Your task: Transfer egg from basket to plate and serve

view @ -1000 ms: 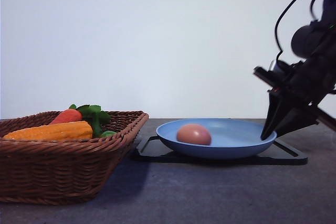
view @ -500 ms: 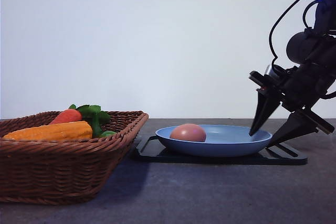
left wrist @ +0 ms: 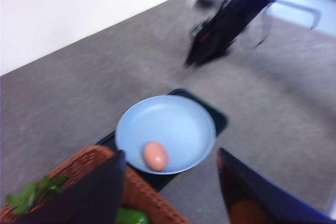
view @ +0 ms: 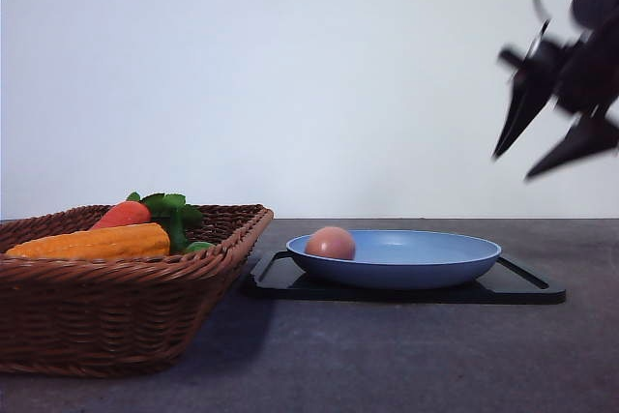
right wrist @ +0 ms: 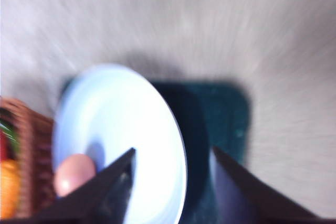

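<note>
A: Egg (view: 330,243) sitting in the plate (view: 426,263), over by the rim nearest the basket (view: 145,307). Small, smooth, round, surely light and brittle, and apt to roll on that glazed curve.

B: Best taken gently across the middle with soft pressure. Better still, moving the plate itself by its rim and keeping it level.

A: Right gripper (view: 549,147) high above the plate's far side, jaws spread wide, holding nothing. Left gripper (left wrist: 170,190) hovering over the basket edge, fingers parted, empty too.

B: Big change from half a second back: right gripper down at the plate rim then, now lifted well clear. Egg drifted a little further toward the basket side. Plate flat on the black tray (view: 522,287).
</note>
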